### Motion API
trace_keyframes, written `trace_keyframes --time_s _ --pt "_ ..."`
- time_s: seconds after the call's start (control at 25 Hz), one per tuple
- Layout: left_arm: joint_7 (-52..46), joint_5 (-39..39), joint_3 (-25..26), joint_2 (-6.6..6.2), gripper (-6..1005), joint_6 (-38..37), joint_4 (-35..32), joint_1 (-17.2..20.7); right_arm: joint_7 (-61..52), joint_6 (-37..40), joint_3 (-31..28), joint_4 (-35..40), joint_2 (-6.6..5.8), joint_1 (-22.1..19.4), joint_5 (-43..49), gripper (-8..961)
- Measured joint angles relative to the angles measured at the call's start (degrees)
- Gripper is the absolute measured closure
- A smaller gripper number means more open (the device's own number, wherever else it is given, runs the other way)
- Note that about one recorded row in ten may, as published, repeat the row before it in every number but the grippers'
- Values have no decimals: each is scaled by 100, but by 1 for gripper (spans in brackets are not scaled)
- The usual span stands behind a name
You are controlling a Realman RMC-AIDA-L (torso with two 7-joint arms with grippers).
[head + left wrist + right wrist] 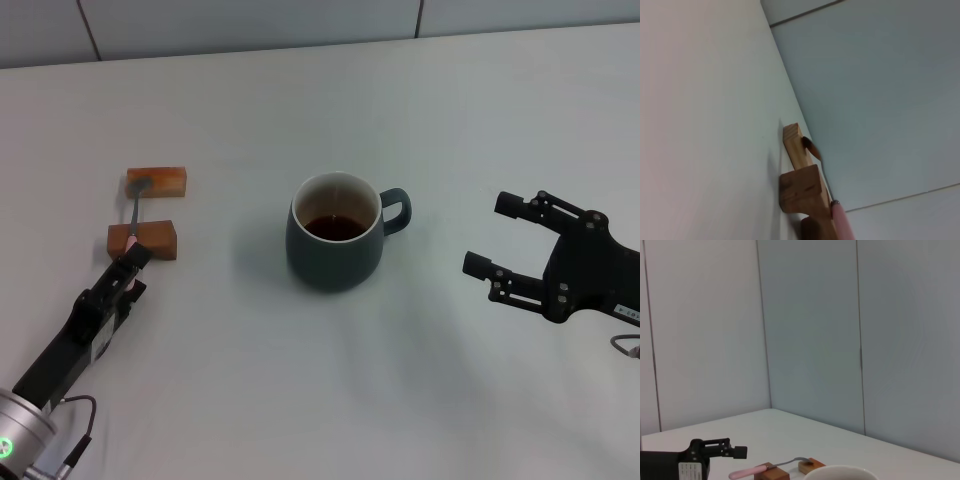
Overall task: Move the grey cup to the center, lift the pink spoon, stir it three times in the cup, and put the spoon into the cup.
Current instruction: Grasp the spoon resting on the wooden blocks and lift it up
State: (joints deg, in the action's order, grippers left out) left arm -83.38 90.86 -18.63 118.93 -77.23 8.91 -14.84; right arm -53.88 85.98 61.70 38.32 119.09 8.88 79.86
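At left, our left hand (133, 264) reaches the spoon (751, 471), grip unclear; right hand (497, 236) gapes empty right of cup (335, 238).

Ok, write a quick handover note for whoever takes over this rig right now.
Left gripper: at the near wooden block, by the small pink-handled metal spoon; grip unclear.
Right gripper: open, empty, right of the rounded blue-grey ceramic mug.
Done: mug with dark liquid sits central.
Left: lift spoon off its two blocks, stir three times, leave it in the mug.
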Motion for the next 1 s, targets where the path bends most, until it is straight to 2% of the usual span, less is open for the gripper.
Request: trace_keyframes --time_s 1.0 --pt "-139 18 362 8 173 162 285 -109 -4 13 -21 0 0 -18 72 144"
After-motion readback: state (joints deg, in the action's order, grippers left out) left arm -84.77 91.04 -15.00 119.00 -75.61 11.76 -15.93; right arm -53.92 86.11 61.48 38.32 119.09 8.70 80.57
